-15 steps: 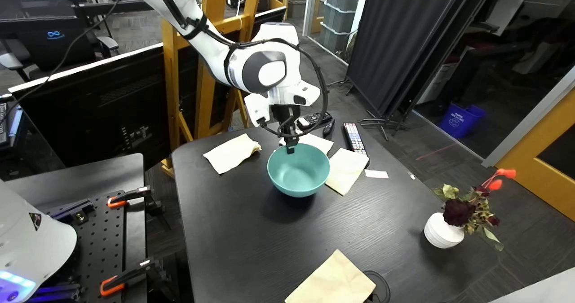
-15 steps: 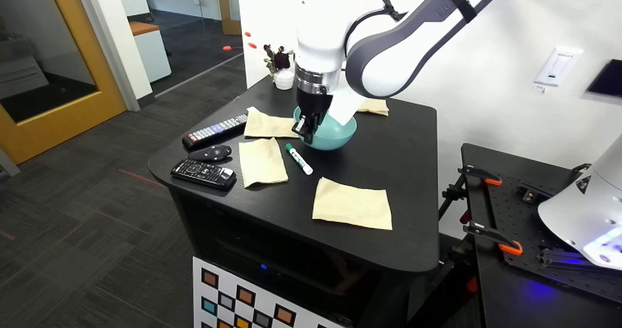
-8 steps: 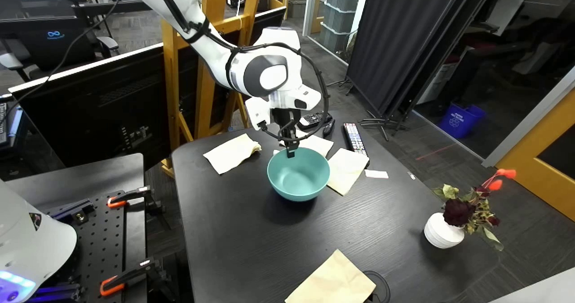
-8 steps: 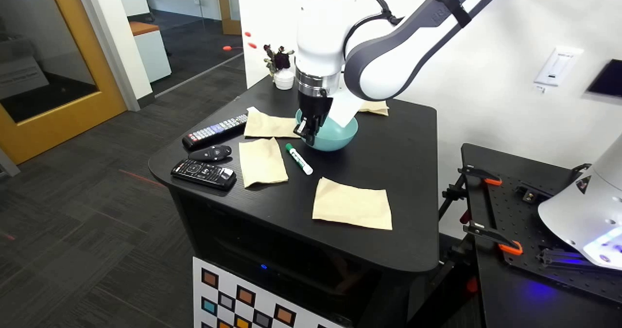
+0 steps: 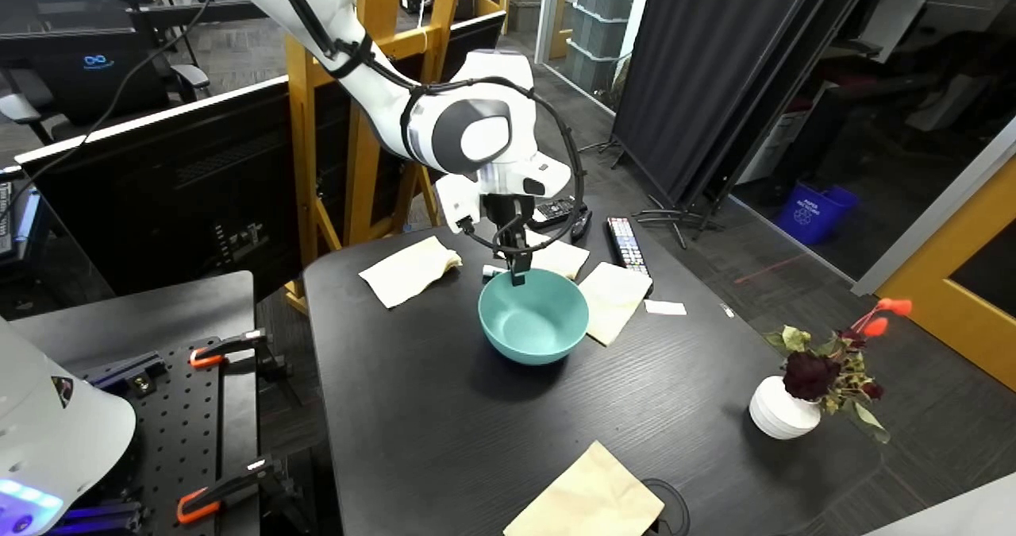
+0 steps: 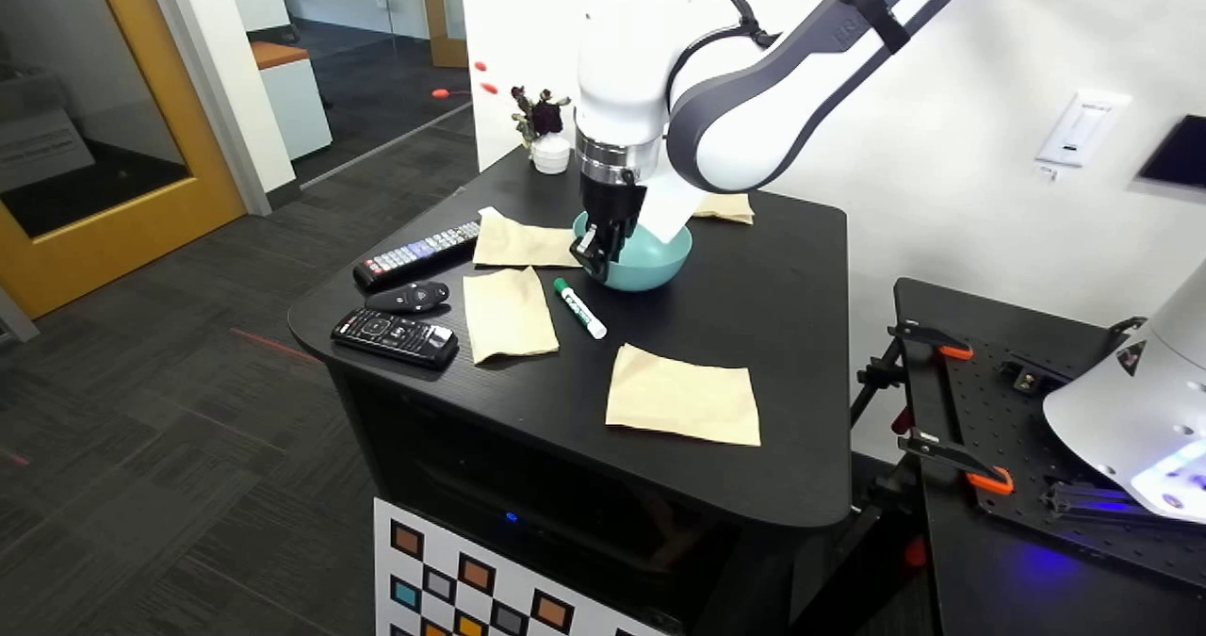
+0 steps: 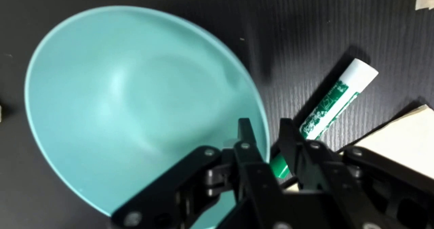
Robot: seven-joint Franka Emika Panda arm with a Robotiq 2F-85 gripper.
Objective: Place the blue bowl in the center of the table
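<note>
The blue bowl (image 5: 533,325) stands upright on the dark table (image 5: 429,441), in both exterior views (image 6: 650,264), and seems to rest on it. In the wrist view the bowl (image 7: 135,86) fills the left half. My gripper (image 7: 265,123) points down at the bowl's rim. One of its fingers (image 7: 245,130) is inside the bowl and the other is outside, with the rim between them. Gaps show on both sides of the rim, so the jaws stand partly open. In an exterior view the gripper (image 6: 595,259) sits at the bowl's edge, and the outer finger is hidden in an exterior view (image 5: 517,275).
A green-and-white marker (image 7: 335,100) lies close beside the rim, under the outer finger. Folded tan papers (image 6: 683,396) lie around the bowl. Several remotes (image 6: 396,336) lie near the table's edge. A white vase (image 5: 782,409) with flowers stands near a far corner.
The bowl and my gripper have come slightly lower and shifted a little in an exterior view. More of the marker's end now shows behind the bowl. The papers, remotes and vase have not moved.
</note>
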